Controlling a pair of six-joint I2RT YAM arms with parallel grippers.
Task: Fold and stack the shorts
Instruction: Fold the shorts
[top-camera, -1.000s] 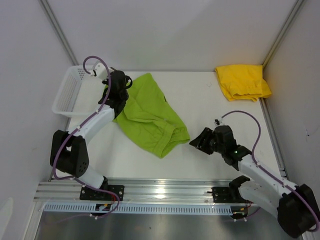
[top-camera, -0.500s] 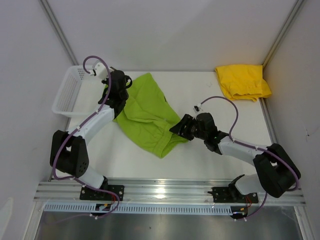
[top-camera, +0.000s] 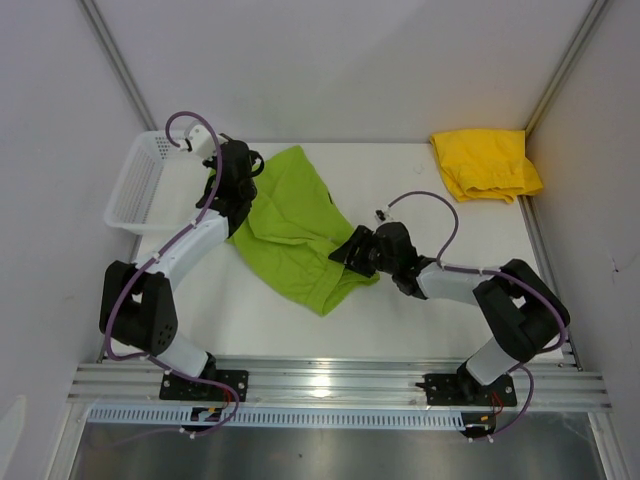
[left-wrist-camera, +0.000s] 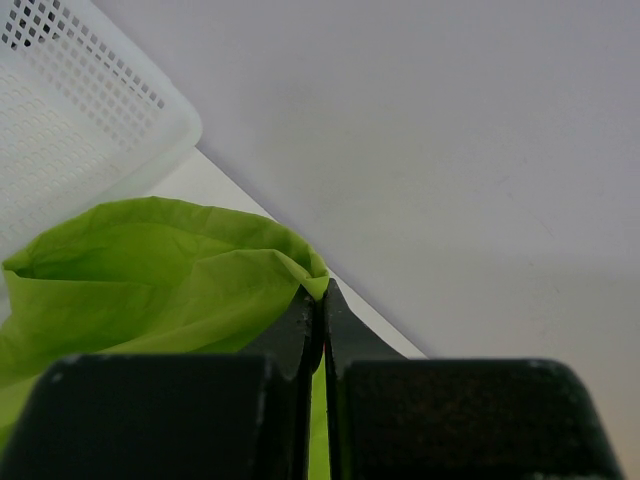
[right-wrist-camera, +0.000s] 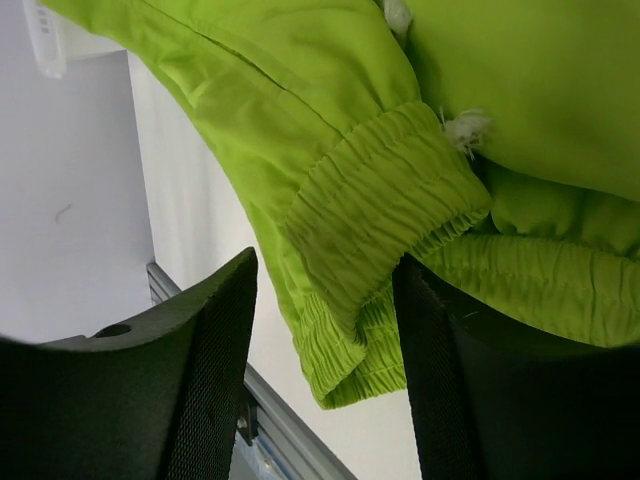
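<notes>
While left pincer (left-wrist-camera: 320, 300) clamps lime green shorts (top-camera: 295, 235) near basket (top-camera: 125, 190), right pincer (right-wrist-camera: 325, 300) gaping astride waistband (right-wrist-camera: 400, 190)

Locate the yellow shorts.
Top view: the yellow shorts lie folded in the far right corner of the table, apart from the green shorts at centre-left.

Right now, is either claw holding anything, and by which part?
Left claw: shut on the lime green shorts, on a fold at their left edge. Right claw: open around their elastic waistband, holding nothing.
</notes>
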